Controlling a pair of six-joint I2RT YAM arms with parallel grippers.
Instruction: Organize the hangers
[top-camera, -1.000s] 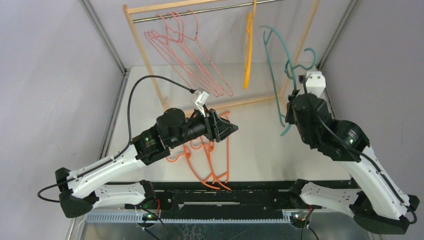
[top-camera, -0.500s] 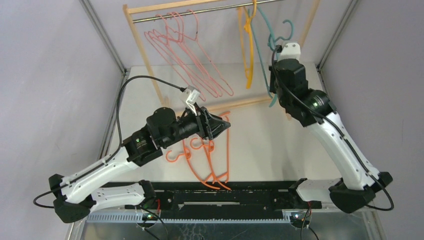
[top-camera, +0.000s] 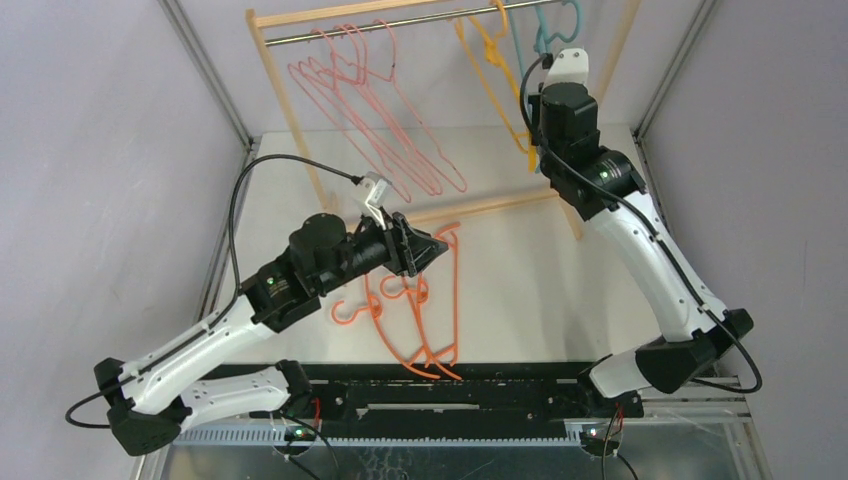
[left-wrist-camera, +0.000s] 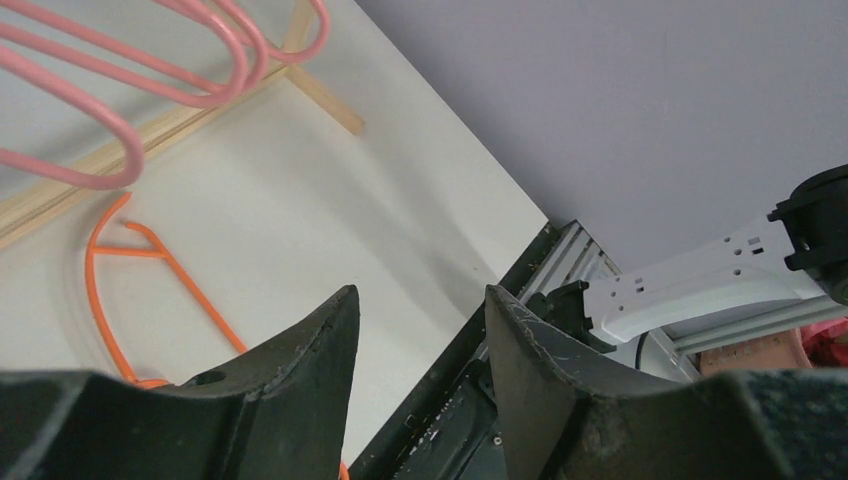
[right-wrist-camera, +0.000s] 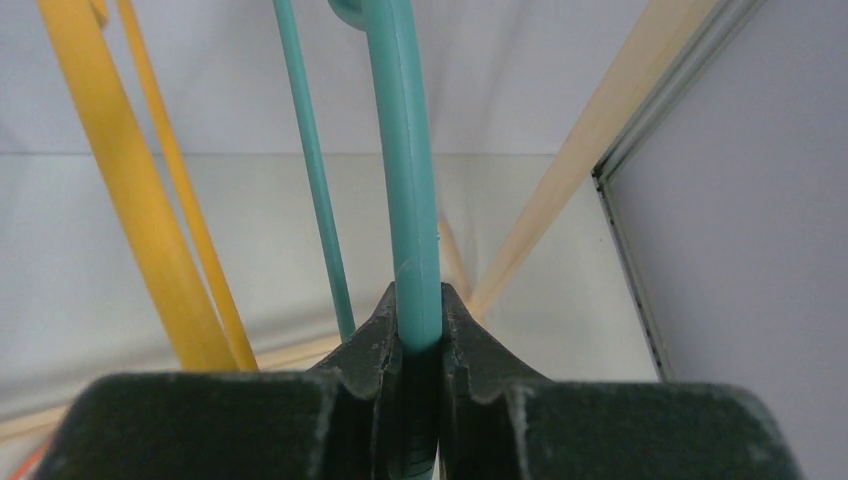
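Several pale pink hangers (top-camera: 372, 100) hang on the rack's metal rod (top-camera: 400, 22). A yellow-orange hanger (top-camera: 497, 72) hangs to their right, tilted. My right gripper (top-camera: 548, 78) is raised near the rod and shut on the teal hanger (top-camera: 553, 22). In the right wrist view the teal wire (right-wrist-camera: 410, 180) runs up from between the shut gripper (right-wrist-camera: 418, 297), with the yellow-orange hanger (right-wrist-camera: 130, 200) to its left. A few orange hangers (top-camera: 425, 310) lie on the table. My left gripper (top-camera: 432, 247) hovers open and empty above them; in its wrist view the gripper (left-wrist-camera: 420, 295) is beside an orange wire (left-wrist-camera: 140, 262).
The tall wooden-framed rack (top-camera: 288, 110) stands at the back, its foot bar (top-camera: 480, 207) lying across the table. Pink hanger ends (left-wrist-camera: 130, 150) hang over that bar (left-wrist-camera: 60, 195). Grey walls close both sides. A black rail (top-camera: 450, 385) runs along the near edge.
My right arm has lifted the teal hanger up and back to the rod. The yellow-orange hanger has swung out tilted. My left arm has drawn slightly left, still open.
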